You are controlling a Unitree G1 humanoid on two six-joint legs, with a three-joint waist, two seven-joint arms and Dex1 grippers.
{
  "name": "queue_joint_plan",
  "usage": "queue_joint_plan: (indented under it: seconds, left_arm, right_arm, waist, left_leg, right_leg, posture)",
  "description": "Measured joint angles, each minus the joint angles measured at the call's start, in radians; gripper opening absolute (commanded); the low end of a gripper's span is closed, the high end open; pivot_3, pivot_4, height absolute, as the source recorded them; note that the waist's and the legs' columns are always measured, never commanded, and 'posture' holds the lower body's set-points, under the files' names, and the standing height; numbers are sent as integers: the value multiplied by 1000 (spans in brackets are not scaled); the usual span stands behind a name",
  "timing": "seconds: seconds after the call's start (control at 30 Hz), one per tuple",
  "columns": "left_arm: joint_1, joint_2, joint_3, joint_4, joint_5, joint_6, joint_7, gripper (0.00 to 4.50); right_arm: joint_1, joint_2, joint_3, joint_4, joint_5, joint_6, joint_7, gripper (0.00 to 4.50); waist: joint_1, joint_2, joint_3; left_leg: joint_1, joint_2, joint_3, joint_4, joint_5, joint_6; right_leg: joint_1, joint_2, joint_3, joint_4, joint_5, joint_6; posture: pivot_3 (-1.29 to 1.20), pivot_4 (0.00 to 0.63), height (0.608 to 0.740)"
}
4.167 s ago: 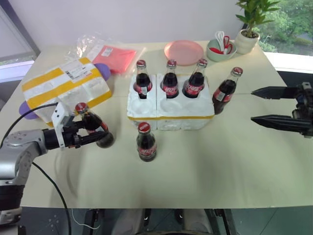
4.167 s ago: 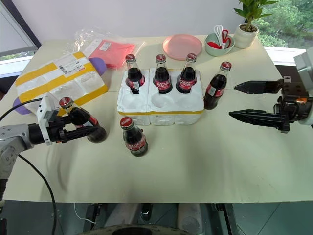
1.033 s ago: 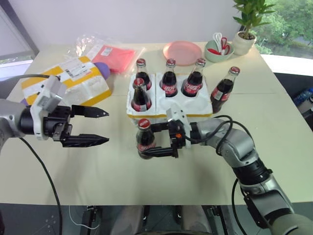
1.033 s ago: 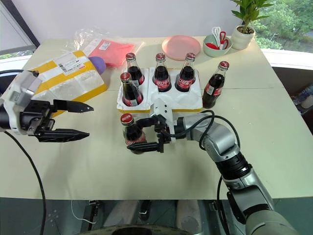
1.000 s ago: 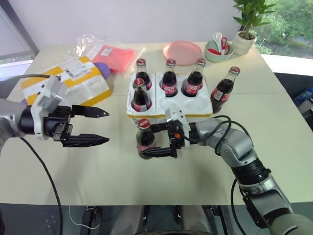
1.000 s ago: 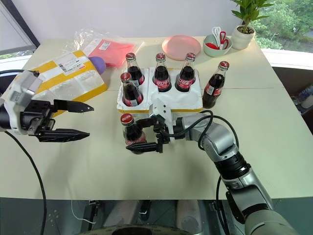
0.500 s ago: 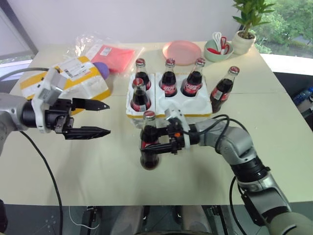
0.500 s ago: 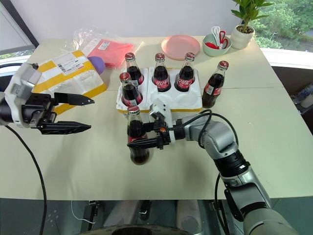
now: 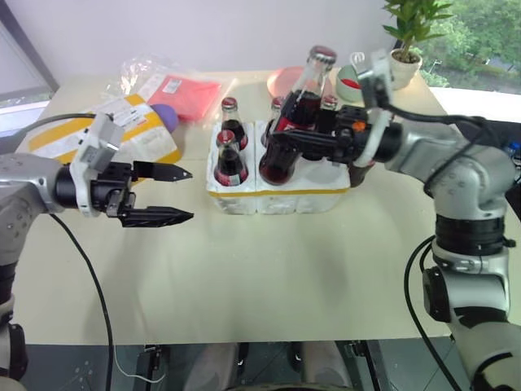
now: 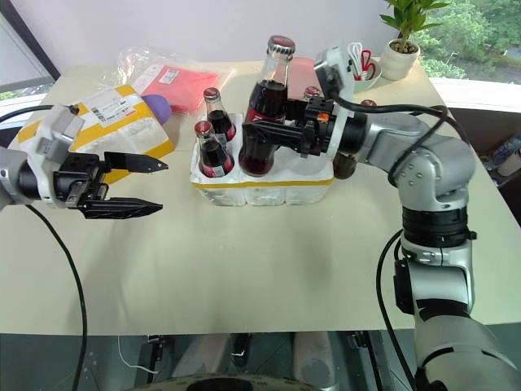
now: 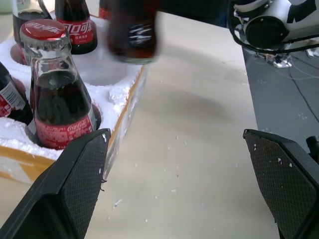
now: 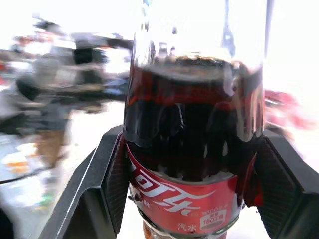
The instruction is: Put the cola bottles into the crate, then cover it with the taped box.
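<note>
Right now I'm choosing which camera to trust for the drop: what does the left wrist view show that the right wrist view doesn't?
Left wrist view alone: the crate, a seated bottle in a near well, an unfilled well under the lifted bottle, bare table, and the open left gripper.

Right wrist view alone: the right gripper shut on the bottle's label.

Both: the carried bottle.

Right claw (image 10: pixel 273 138) gripping cola bottle (image 10: pixel 262 110) above crate (image 10: pixel 262 183), left claw (image 10: pixel 142 186) apparently open
</note>
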Motion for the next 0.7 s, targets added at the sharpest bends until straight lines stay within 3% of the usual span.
queue_joint_plan:
  seconds: [0.37, 0.43, 0.5, 0.7]
  left_arm:
    - [-2, -2, 0, -11, 1, 0, 12, 4500]
    - [-2, -2, 0, -10, 1, 0, 14, 4500]
    - [-7, -2, 0, -10, 1, 0, 15, 4500]
    - [-29, -5, -3, -9, 1, 0, 16, 4500]
  right_arm:
    - [71, 94, 179, 208, -255, -225, 15, 2681]
    - [79, 104, 186, 216, -285, -263, 15, 3738]
    - [79, 118, 186, 223, -306, -278, 10, 4461]
    - [123, 97, 161, 147, -309, -243, -2, 4461]
  waist:
    - [-5, 0, 0]
    - [-7, 0, 0]
    - [-8, -1, -1]
    - [1, -2, -1]
  left_leg:
    - [-1, 0, 2, -6, 5, -8]
    - [-1, 0, 2, -6, 5, -8]
    - [1, 2, 2, -6, 4, -6]
    - [2, 5, 2, -7, 4, -7]
  right_leg:
    - [-5, 0, 3, 0, 0, 0]
    - [-5, 1, 3, 1, 0, 0]
    - [-4, 2, 3, 1, 1, -2]
    - [-4, 5, 3, 1, 2, -3]
  posture:
    - [0, 150, 740]
    - [0, 150, 740]
    - [0, 150, 740]
    - [0, 150, 740]
